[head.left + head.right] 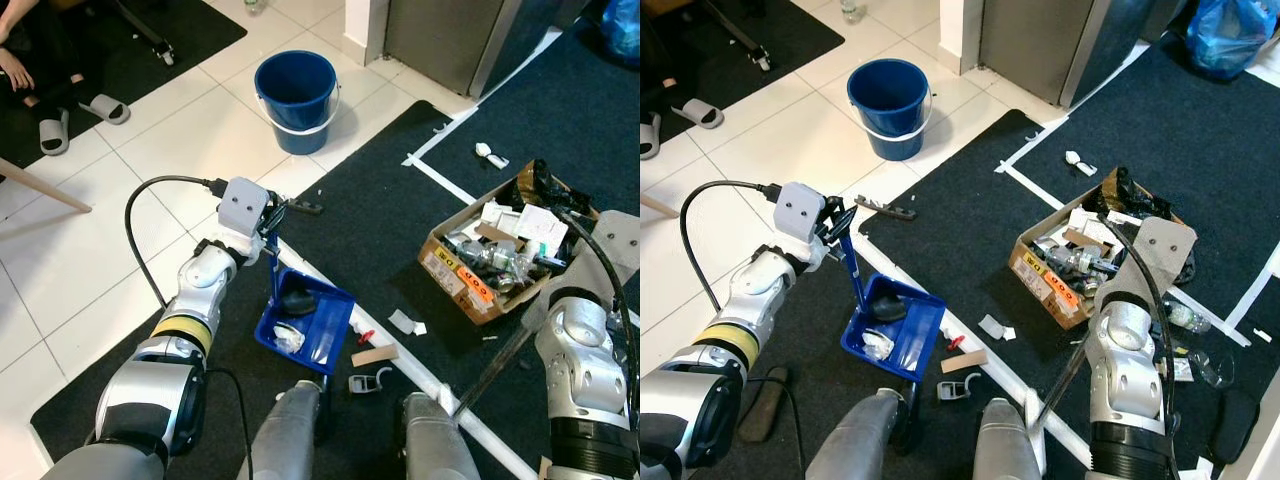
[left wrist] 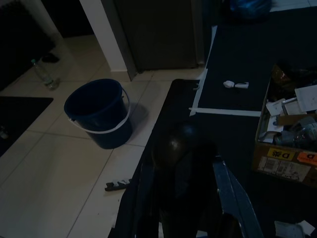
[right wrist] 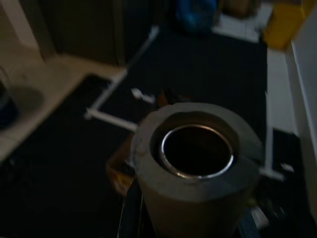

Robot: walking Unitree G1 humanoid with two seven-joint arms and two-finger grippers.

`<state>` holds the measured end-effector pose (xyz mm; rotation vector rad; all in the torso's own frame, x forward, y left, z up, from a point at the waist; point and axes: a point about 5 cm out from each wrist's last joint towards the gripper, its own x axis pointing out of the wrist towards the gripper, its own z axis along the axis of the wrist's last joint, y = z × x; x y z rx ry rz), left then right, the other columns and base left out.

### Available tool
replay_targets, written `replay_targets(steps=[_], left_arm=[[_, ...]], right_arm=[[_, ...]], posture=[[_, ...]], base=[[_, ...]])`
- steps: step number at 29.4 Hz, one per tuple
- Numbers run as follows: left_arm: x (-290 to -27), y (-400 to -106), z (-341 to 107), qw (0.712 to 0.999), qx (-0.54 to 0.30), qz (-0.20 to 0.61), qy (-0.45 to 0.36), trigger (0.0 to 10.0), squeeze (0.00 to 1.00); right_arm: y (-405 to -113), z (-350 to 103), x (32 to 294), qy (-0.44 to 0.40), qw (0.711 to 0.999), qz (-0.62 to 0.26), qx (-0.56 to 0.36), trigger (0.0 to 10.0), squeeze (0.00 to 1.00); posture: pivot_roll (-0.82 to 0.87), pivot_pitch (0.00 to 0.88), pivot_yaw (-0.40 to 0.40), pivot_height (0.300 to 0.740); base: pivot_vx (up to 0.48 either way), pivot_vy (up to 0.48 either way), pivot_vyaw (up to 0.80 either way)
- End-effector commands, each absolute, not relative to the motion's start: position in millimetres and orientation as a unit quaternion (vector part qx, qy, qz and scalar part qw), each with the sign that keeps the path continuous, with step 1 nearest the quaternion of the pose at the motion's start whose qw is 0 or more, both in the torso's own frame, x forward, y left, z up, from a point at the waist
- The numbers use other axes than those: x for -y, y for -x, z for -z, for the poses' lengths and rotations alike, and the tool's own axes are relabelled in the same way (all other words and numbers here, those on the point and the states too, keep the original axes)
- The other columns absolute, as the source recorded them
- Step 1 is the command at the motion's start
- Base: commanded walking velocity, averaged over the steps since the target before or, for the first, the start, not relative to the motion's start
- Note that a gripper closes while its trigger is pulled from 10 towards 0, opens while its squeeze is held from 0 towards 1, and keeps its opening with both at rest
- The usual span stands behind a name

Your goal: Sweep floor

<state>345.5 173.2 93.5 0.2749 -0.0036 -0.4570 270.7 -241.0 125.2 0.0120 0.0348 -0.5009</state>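
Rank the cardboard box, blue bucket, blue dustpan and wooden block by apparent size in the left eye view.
1. Cardboard box
2. Blue bucket and blue dustpan: too alike to separate, and the dustpan sits nearer the camera
3. Wooden block

the dustpan (image 1: 305, 322) sits on the mat (image 1: 400, 210) just ahead of the robot's legs, with scraps in it. its handle (image 1: 272, 262) rises toward the left gripper (image 1: 262, 232). the bucket (image 1: 295, 100) stands on the tiles behind it, well apart. a comb-like piece (image 1: 302, 207) lies at the mat's edge between bucket and dustpan. right of the dustpan, a wood block (image 1: 374, 355) and paper scraps (image 1: 405, 322) lie near a tape line (image 1: 400, 362). the cardboard box (image 1: 495, 255) sits further right, full of clutter. slippers (image 1: 75, 118) lie far left.
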Motion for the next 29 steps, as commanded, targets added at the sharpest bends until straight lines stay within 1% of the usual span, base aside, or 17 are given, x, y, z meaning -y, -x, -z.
replay_targets(steps=[1, 5, 7, 8, 10, 14, 20, 21, 23, 24, 26, 27, 29], left_arm=[[-169.2, -335.4, -73.8, 0.96, -0.036, 0.242, -0.139, 10.0, 0.0], [-166.3, -335.5, -73.7, 0.959, -0.035, 0.245, -0.136, 10.0, 0.0], [-166.0, -335.5, -73.7, 0.96, -0.034, 0.245, -0.135, 10.0, 0.0], [-166.0, -335.5, -73.7, 0.96, -0.034, 0.245, -0.135, 10.0, 0.0], [-166.1, -335.3, -73.5, 0.96, -0.034, 0.244, -0.135, 10.0, 0.0], [-166.7, -334.8, -73.2, 0.96, -0.033, 0.243, -0.133, 10.0, 0.0], [-166.2, -333.8, -72.1, 0.96, -0.034, 0.245, -0.133, 10.0, 0.0], [-166.1, -333.3, -71.6, 0.96, -0.034, 0.245, -0.132, 10.0, 0.0], [-165.8, -333.3, -71.5, 0.96, -0.034, 0.246, -0.132, 10.0, 0.0], [-165.8, -333.3, -71.5, 0.96, -0.034, 0.246, -0.132, 10.0, 0.0], [-165.1, -333.2, -71.3, 0.96, -0.034, 0.246, -0.131, 10.0, 0.0], [-165.1, -333.2, -71.3, 0.96, -0.034, 0.246, -0.131, 10.0, 0.0], [-164.3, -332.8, -70.7, 0.96, -0.034, 0.247, -0.13, 10.0, 0.0]], right_arm=[[-268.0, -133.0, 238.0, -0.004, 0.97, 0.241, 0.018, 10.0, 0.0], [-264.8, -115.5, 236.4, 0.009, 0.972, 0.236, -0.018, 10.0, 0.0], [-263.5, -105.5, 229.7, 0.017, 0.973, 0.224, -0.053, 10.0, 0.0], [-263.5, -105.5, 229.7, 0.017, 0.973, 0.224, -0.053, 10.0, 0.0], [-261.2, -96.7, 216.3, 0.001, 0.976, 0.203, -0.081, 10.0, 0.0], [-259.2, -97.1, 196.6, -0.015, 0.981, 0.177, -0.078, 10.0, 0.0], [-257.1, -92.6, 192.5, -0.008, 0.98, 0.169, -0.101, 10.0, 0.0], [-254.6, -85.6, 188.3, -0.027, 0.977, 0.158, -0.141, 10.0, 0.0], [-252.7, -79.9, 183.9, -0.063, 0.972, 0.149, -0.172, 10.0, 0.0], [-252.7, -79.9, 183.9, -0.063, 0.972, 0.149, -0.172, 10.0, 0.0], [-250.5, -74.5, 177.2, -0.121, 0.961, 0.145, -0.201, 10.0, 0.0], [-250.5, -74.5, 177.2, -0.121, 0.961, 0.145, -0.201, 10.0, 0.0], [-250.5, -71.8, 166.5, -0.194, 0.947, 0.132, -0.22, 10.0, 0.0]], posture=[[-0.05, 0.154, 0.039, 0.74], [-0.05, 0.155, 0.036, 0.74], [-0.05, 0.156, 0.034, 0.74], [-0.05, 0.156, 0.034, 0.74], [-0.05, 0.158, 0.031, 0.74], [-0.05, 0.166, 0.028, 0.74], [-0.05, 0.17, 0.028, 0.74], [-0.05, 0.175, 0.026, 0.74], [-0.06, 0.176, 0.026, 0.74], [-0.06, 0.176, 0.026, 0.74], [-0.06, 0.178, 0.024, 0.74], [-0.06, 0.178, 0.024, 0.74], [-0.06, 0.18, 0.023, 0.74]], base=[[0.0, 0.0, 0.0], [0.0, 0.0, 0.0], [0.0, 0.0, 0.0], [0.0, 0.0, 0.0], [0.0, 0.0, 0.0], [0.0, 0.0, 0.0], [0.0, 0.0, 0.0], [0.0, 0.0, 0.0], [0.0, 0.0, 0.0], [0.0, 0.0, 0.0], [0.0, 0.0, 0.0], [0.0, 0.0, 0.0], [0.0, 0.0, 0.0]])
